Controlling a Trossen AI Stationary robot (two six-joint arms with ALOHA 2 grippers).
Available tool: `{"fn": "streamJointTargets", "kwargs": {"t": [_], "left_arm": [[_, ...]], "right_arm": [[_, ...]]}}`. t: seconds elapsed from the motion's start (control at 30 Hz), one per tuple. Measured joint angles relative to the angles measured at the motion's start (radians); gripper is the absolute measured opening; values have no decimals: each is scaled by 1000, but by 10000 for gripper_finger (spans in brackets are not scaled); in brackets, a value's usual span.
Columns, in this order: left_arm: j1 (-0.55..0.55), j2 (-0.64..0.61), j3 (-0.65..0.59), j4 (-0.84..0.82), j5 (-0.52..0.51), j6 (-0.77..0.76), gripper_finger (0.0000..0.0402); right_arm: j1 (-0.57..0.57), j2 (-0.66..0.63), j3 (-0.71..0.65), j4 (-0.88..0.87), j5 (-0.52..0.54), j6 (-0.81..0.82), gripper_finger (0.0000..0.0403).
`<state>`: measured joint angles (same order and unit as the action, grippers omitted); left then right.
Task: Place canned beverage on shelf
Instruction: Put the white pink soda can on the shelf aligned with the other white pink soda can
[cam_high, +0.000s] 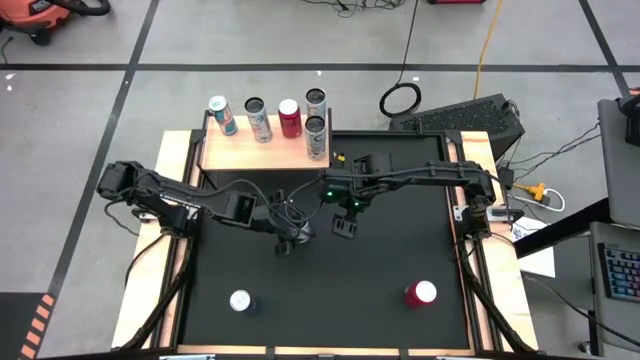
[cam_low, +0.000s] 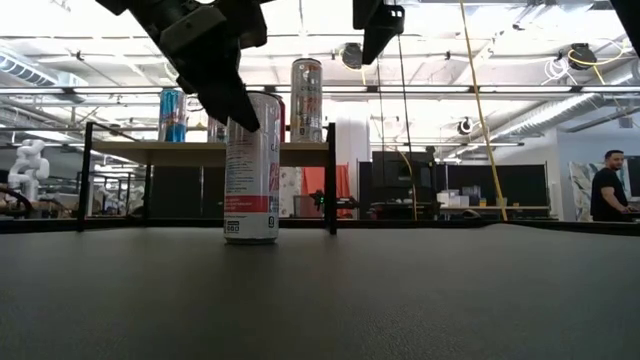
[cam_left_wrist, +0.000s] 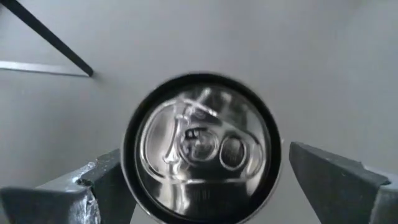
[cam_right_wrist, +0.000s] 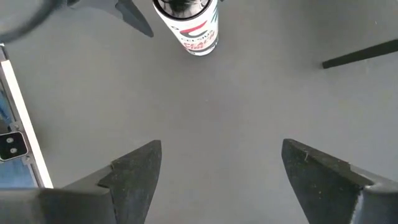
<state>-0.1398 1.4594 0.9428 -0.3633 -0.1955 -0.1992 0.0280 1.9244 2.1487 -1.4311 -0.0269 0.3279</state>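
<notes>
A tall white aluminium can with red lettering (cam_low: 251, 168) stands upright on the black table mat (cam_high: 330, 270), just in front of the small light-wood shelf on thin black legs (cam_high: 255, 155), which carries five cans. The left gripper (cam_left_wrist: 199, 180) hangs over its top, fingers spread wide on either side, one finger close against the rim. The right gripper (cam_right_wrist: 217, 165) hovers nearby, open and empty.
</notes>
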Motion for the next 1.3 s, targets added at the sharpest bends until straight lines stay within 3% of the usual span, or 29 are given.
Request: {"fn": "streamJointTargets", "kwargs": {"t": [0.5, 0.97, 1.3], "left_arm": [[1, 1, 0, -10, 27, 2, 386], [0, 1, 0, -14, 27, 62, 243], [1, -55, 46, -235, 38, 172, 235]], "right_arm": [[0, 0, 0, 1, 0, 0, 315], [0, 0, 0, 7, 0, -30, 315], [18, 0, 0, 7, 1, -45, 315]]}}
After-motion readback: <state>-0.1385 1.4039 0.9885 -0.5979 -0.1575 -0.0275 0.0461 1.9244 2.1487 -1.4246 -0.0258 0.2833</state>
